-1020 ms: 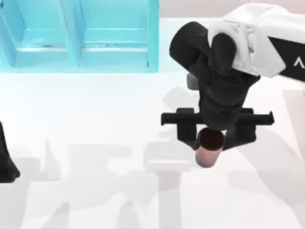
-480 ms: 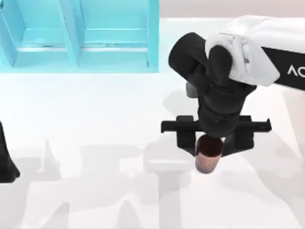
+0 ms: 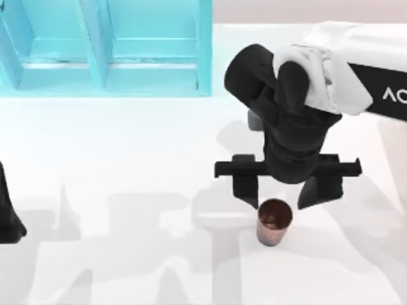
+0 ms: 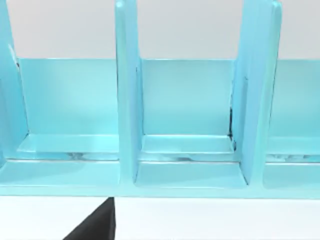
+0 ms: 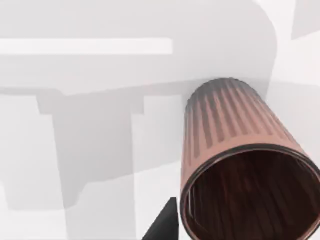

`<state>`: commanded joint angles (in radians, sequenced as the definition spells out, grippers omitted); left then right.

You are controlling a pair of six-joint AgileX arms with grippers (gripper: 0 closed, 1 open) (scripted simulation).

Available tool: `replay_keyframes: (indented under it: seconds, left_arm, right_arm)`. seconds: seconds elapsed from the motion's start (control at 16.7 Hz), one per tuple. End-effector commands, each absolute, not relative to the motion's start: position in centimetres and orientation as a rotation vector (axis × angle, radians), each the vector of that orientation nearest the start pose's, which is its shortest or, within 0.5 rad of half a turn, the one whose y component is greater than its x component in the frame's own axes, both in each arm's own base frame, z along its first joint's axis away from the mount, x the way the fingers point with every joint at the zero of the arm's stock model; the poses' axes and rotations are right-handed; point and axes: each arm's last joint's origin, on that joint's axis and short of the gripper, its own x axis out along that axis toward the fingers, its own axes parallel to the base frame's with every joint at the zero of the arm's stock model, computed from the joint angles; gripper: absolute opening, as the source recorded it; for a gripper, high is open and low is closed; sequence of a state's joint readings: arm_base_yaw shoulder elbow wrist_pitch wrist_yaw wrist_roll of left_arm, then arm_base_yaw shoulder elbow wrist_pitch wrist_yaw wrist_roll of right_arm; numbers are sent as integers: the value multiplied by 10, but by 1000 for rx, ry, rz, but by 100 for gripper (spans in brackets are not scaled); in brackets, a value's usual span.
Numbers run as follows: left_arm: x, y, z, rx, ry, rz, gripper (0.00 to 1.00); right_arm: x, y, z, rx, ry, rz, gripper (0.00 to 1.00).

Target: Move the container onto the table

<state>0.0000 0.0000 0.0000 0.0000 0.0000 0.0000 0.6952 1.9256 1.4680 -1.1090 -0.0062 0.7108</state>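
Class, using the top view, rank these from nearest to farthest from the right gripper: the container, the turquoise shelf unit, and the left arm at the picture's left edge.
1. The container, on the table just below the right gripper.
2. The turquoise shelf unit, top left.
3. The left arm, far left edge.

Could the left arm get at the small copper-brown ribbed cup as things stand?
Probably not easily. The left gripper sits parked at the table's left edge, while the cup stands upright far across, with the open right gripper right above it.

turquoise shelf unit (image 3: 108, 47), soft grey shadows
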Motion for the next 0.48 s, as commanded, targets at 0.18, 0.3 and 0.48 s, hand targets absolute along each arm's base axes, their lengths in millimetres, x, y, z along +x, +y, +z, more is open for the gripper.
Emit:
replay_keyframes:
  seconds: [0.18, 0.3, 0.48]
  left_arm:
    - [106, -1, 160, 0, 0, 0, 100]
    - [106, -1, 160, 0, 0, 0, 100]
    - [106, -1, 160, 0, 0, 0, 100]
  right_arm:
    - [278, 236, 194, 14, 1572, -1, 100]
    - [278, 236, 194, 14, 1572, -1, 100]
    - [278, 236, 194, 14, 1572, -1, 100]
